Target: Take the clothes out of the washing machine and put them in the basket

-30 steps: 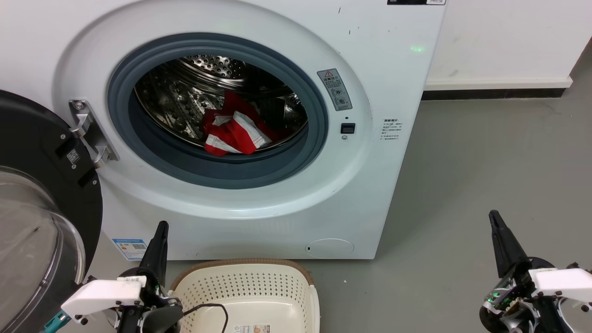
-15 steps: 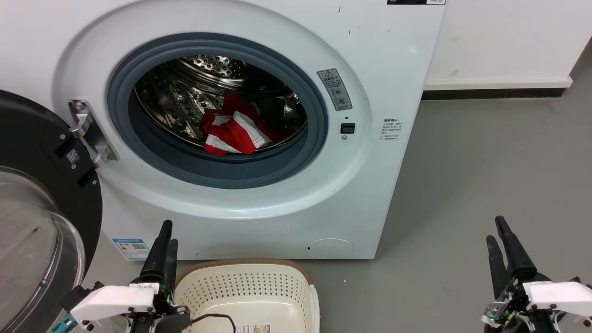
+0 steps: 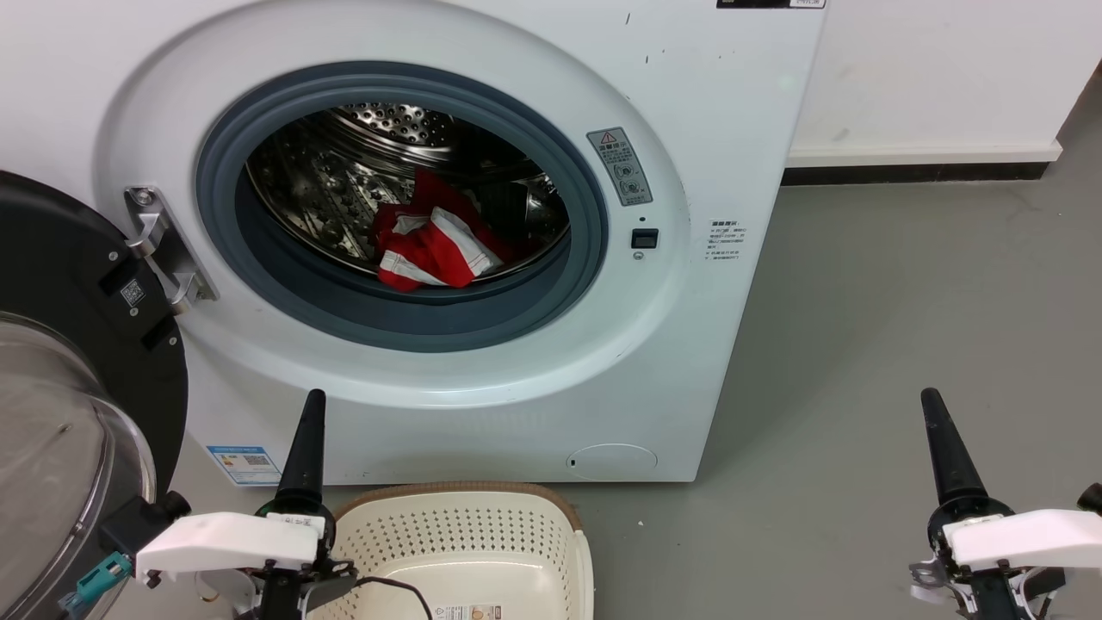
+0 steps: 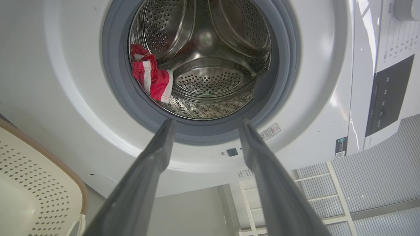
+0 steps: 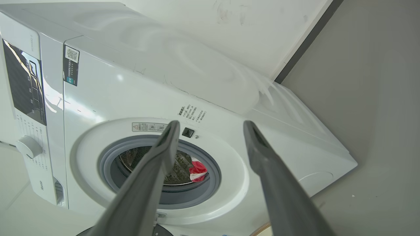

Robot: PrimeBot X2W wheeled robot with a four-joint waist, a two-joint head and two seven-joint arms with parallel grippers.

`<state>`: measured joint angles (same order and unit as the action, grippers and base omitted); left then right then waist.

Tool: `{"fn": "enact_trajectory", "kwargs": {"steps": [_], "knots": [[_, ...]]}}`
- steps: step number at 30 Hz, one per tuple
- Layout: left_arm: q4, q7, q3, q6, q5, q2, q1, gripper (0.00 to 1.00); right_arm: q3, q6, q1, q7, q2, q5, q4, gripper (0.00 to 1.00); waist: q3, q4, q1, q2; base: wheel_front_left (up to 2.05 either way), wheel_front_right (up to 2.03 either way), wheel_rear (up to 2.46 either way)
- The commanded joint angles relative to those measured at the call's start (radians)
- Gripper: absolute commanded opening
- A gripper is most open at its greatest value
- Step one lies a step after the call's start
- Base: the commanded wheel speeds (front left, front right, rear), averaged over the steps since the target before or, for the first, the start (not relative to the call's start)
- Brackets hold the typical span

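Head view looks down on the large white front-loading washing machine (image 3: pixel 689 129), whose round dark-framed glass door (image 3: pixel 77 344) is swung open to the left on a metal hinge (image 3: pixel 164 250). Inside the grey rubber ring (image 3: pixel 405 323), a crumpled red garment with white stripes (image 3: pixel 430 250) lies on the bottom of the perforated steel drum (image 3: pixel 327 181), near its front lip. The low cream-white plastic laundry basket with perforated sides and a brown woven-look rim (image 3: pixel 456 530) stands on the grey floor (image 3: pixel 861 344) just in front of the machine, below the door opening, and a label sticker (image 3: pixel 469 612) shows on its bottom. Left wrist view runs along the left gripper (image 4: pixel 206 122): its two long dark fingers (image 4: pixel 154 157) are spread with a wide gap, jaws released, aimed at the drum mouth, with the red garment beyond them and a corner of the basket at the lower left. From the head, this gripper stands at the lower left, fingers pointing up at the machine's front, just beside the basket's left rim. Right wrist view runs along the right gripper (image 5: pixel 211 124), its fingers likewise parted and jaws released, the machine's front and the garment in the drum lying beyond them. From the head it stands at the lower right over the floor, well apart from machine and basket.
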<state>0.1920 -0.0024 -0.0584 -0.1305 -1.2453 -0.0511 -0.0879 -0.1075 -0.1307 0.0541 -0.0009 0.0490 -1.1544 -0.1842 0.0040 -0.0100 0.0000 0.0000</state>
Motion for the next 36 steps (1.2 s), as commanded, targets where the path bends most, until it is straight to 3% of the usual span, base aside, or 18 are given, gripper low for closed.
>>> {"fn": "enact_trajectory", "kwargs": {"steps": [1,20,36], "knots": [[-0.022,-0.010,0.005,0.000,0.053,-0.004,-0.030,1.00,0.003,0.000,0.001,-0.011,0.002,0.061,0.029,1.00,0.000,-0.001,0.0000,0.0000,0.00,0.00,0.00],[-0.027,-0.079,0.043,0.026,0.482,-0.059,-0.034,1.00,0.022,0.000,-0.042,-0.040,0.002,0.435,0.090,1.00,-0.003,-0.010,0.0000,0.0000,0.00,0.00,0.00],[-0.011,-0.125,0.095,0.067,0.675,-0.095,-0.033,1.00,0.021,0.000,-0.065,-0.055,0.002,0.656,0.132,1.00,-0.008,-0.012,0.0000,0.0000,0.00,0.00,0.00]]}}
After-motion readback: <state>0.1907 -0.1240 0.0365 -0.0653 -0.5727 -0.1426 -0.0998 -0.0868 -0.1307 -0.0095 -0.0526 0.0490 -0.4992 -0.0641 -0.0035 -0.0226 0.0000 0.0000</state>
